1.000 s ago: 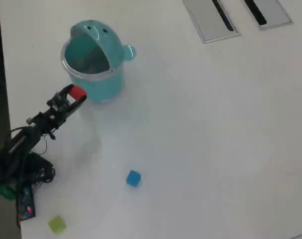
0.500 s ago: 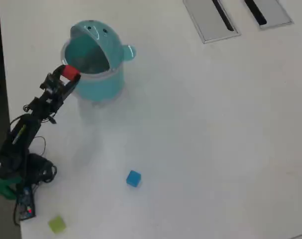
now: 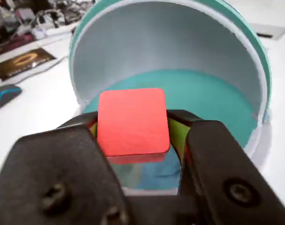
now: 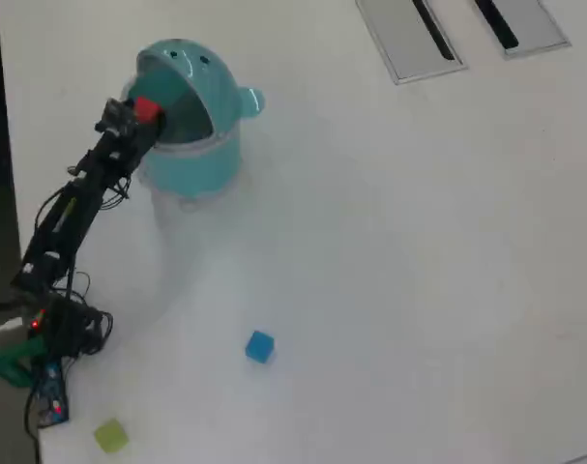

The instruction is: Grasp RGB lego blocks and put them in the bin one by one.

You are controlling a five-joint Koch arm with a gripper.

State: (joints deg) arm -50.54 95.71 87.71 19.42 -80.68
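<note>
My gripper (image 3: 133,123) (image 4: 146,114) is shut on the red block (image 3: 132,121) (image 4: 146,106), with one jaw on each side of it. It holds the block over the left rim of the teal bin (image 4: 198,155) (image 3: 212,93), whose lid is flipped up and whose inside faces the wrist view. The blue block (image 4: 259,346) lies on the white table well below the bin in the overhead view. The yellow-green block (image 4: 110,436) rests near the table's lower left corner, close to the arm's base.
Two grey slotted panels (image 4: 409,37) (image 4: 511,21) are set in the table at the top right of the overhead view. The arm's base and its cables (image 4: 42,338) sit at the left edge. Clutter and a cable (image 3: 25,56) lie beyond the bin in the wrist view.
The arm has stretched upward in the overhead view, carrying the red block from beside the bin's lower left wall up to its open rim.
</note>
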